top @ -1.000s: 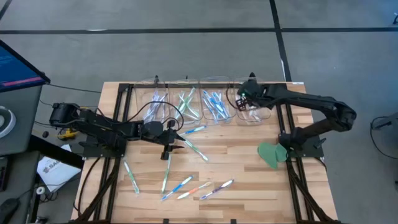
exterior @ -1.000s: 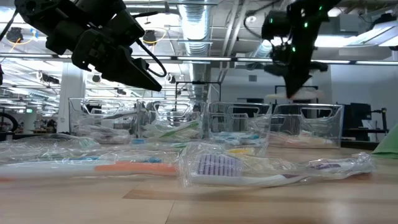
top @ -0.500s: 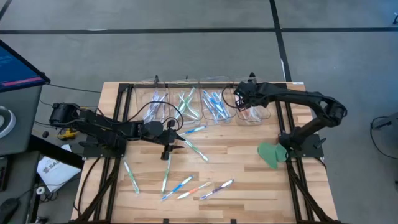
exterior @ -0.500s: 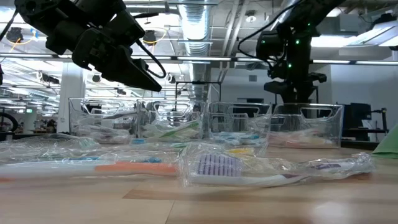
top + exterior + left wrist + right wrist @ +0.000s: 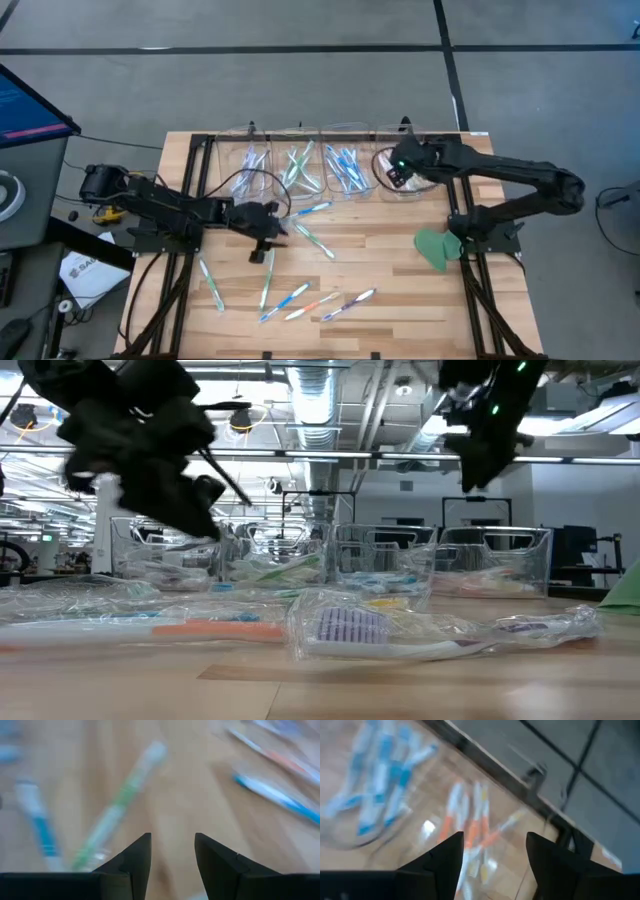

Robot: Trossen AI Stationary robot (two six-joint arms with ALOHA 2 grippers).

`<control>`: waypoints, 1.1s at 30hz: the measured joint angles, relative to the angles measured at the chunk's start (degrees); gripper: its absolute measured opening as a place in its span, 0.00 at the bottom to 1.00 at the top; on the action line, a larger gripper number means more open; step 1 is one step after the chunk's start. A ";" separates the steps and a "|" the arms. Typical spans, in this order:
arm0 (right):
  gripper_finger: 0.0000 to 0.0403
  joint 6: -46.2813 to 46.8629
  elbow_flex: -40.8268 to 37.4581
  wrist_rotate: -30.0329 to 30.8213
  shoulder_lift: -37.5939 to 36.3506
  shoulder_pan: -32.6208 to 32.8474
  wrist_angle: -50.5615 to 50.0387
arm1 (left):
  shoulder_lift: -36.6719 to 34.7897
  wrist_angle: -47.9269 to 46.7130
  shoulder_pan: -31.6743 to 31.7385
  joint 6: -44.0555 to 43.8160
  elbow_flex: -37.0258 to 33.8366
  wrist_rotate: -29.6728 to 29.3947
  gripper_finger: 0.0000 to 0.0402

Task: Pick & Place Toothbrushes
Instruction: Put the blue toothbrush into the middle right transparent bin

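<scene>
Now the left pincer (image 5: 262, 232), open and empty, is dropping toward the green toothbrush (image 5: 267, 281) at six o'clock on the desk (image 5: 400, 290), while the right pincer (image 5: 397, 172), open, is lifting off the orange bin (image 5: 408, 187).

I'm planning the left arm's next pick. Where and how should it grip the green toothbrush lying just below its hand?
Judging from above, take the green toothbrush at mid-handle, descending straight down. It lies flat and nearly lengthwise toward the table's front edge, clear of neighbours, so the left hand, open with nothing between its fingers, should close across its thin width.
</scene>
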 joint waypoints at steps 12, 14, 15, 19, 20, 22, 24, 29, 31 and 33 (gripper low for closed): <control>0.49 -2.55 0.04 -0.34 -5.58 22.35 5.38 | 0.02 -0.96 -9.49 -16.71 0.94 8.90 0.36; 0.49 -4.45 0.04 -0.93 -4.69 26.52 8.43 | -0.28 -0.50 -9.47 -20.24 2.64 14.53 0.36; 0.49 -6.57 0.04 -1.68 -4.01 28.49 10.78 | -0.37 -0.39 -9.47 -20.58 3.71 16.70 0.36; 0.49 -15.53 0.16 -3.62 -1.83 35.67 18.11 | -1.25 -0.11 -9.99 -21.54 8.65 18.86 0.36; 0.49 -16.67 0.36 -3.64 -1.56 37.32 18.88 | -1.39 0.12 -10.09 -21.60 10.05 18.62 0.36; 0.49 -17.82 0.59 -3.63 -1.54 39.99 19.12 | -1.62 -0.12 -10.81 -21.88 12.44 18.05 0.35; 0.49 -17.78 0.85 -3.55 -1.33 41.88 20.35 | -1.60 -0.55 -12.49 -21.33 14.35 14.90 0.35; 0.49 -14.26 0.74 -3.55 -1.21 46.11 19.88 | -1.37 -1.03 -18.11 -15.40 15.43 -0.57 0.34; 0.49 -13.12 0.74 -3.57 -0.79 47.76 19.70 | -0.80 -0.60 -20.28 -15.20 15.45 -6.67 0.36; 0.48 -12.91 0.70 -3.57 -0.78 49.47 19.40 | 0.44 -0.75 -22.90 -16.16 15.24 -11.71 0.37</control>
